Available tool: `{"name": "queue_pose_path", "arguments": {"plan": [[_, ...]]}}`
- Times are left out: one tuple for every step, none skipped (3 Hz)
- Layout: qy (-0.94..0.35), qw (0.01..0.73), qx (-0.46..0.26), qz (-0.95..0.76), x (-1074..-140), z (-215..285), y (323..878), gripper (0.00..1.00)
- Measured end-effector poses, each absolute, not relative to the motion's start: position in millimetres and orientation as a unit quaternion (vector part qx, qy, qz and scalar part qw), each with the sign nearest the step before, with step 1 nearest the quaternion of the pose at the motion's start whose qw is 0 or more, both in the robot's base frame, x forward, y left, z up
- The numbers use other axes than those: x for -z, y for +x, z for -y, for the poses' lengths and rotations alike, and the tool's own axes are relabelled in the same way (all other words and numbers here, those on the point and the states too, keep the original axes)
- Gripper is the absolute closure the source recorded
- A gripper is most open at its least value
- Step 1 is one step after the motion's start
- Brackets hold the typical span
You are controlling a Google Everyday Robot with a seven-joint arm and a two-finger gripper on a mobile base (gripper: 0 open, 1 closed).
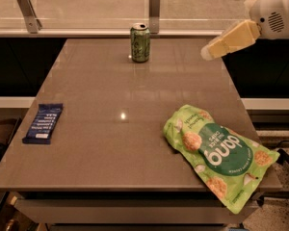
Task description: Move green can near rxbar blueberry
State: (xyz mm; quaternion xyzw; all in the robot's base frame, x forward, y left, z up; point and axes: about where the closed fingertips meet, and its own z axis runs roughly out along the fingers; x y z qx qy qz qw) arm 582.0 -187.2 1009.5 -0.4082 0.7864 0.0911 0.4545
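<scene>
A: Where is the gripper?
B: Above the worktop's right edge, well apart from the green can standing at the far edge. Spread or pressed together, I cannot tell.
A: Best approach?
B: Come in level and grasp mid-body. The rxbar blueberry lies near-left.

Likely office break area, grey counter, glass partition on metal posts, gripper over its far-right edge
</scene>
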Motion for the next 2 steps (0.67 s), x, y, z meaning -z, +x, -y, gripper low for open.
{"name": "queue_pose_path", "arguments": {"plan": [[-0.405,0.458,-0.096,-0.786,-1008.0,184.4,583.5,0.00],[-0.396,0.465,-0.108,-0.784,-1001.5,180.9,586.6,0.00]]}}
